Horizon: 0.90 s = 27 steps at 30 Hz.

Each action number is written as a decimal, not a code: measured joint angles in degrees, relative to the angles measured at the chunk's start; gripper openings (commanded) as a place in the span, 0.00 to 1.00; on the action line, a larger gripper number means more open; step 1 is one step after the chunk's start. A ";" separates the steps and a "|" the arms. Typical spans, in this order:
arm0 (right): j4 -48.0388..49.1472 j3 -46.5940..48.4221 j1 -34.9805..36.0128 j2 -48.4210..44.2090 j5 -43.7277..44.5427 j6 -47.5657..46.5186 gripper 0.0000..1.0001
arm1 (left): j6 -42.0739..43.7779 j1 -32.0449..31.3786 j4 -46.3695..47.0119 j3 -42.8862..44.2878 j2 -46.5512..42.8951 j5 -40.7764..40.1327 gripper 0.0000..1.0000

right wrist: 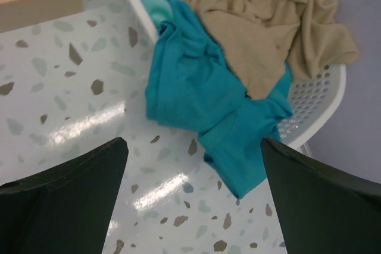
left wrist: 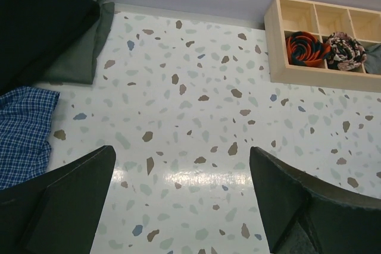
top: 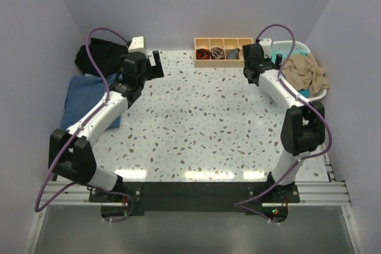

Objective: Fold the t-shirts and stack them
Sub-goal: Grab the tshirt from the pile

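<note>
A tan t-shirt (top: 305, 71) lies crumpled in the white basket (top: 294, 46) at the back right. A teal t-shirt (right wrist: 208, 93) hangs from under the tan t-shirt (right wrist: 268, 22) over the rim onto the table. A black t-shirt (top: 98, 55) and a folded blue one (top: 86, 96) lie at the far left. My right gripper (right wrist: 193, 144) hovers open just in front of the teal cloth, holding nothing; in the top view my right gripper (top: 268, 52) is beside the basket. My left gripper (left wrist: 181, 153) is open over bare table near the black t-shirt (left wrist: 36, 22).
A wooden tray (top: 221, 62) with eight compartments stands at the back middle, rolled items in it. A green folded cloth (left wrist: 83, 46) lies beside the black one, with blue checked cloth (left wrist: 21, 129) nearer. Walls close in on three sides.
</note>
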 measured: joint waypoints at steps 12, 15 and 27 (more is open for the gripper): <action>-1.75 9.38 -16.02 11.45 -0.66 9.33 0.85 | 1.51 0.00 -0.20 2.73 0.33 6.08 1.00; -2.05 10.12 -21.09 13.53 -3.56 11.26 0.85 | 1.62 0.00 -0.15 2.80 0.39 7.13 1.00; -1.25 16.06 -25.99 22.62 -12.90 13.29 0.57 | 2.93 0.00 -0.50 5.14 6.91 12.11 1.00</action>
